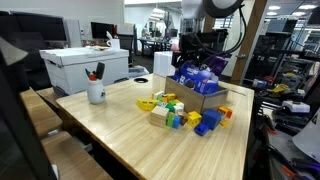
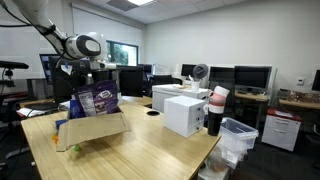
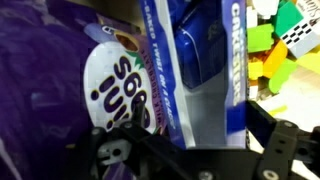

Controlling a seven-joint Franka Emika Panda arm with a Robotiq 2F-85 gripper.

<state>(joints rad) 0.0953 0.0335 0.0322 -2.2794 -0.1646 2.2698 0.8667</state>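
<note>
An open cardboard box (image 1: 208,101) stands on the wooden table (image 1: 120,125) and holds purple and blue snack bags (image 1: 196,78). My gripper (image 1: 191,58) hangs right over the box, down among the bag tops; both exterior views show this (image 2: 89,82). In the wrist view a purple bag (image 3: 60,70) with a white round label fills the left, and a blue bag (image 3: 205,60) stands beside it. My gripper (image 3: 190,140) is open, its fingers wide apart on either side of the blue bag's lower edge. I cannot tell if they touch it.
Coloured toy blocks (image 1: 176,111) lie in front of the box. A white mug with pens (image 1: 96,93), a white carton (image 1: 85,65) and a black disc (image 1: 141,79) sit further along the table. A cup stack (image 2: 215,110) and bin (image 2: 238,135) stand at the table's end.
</note>
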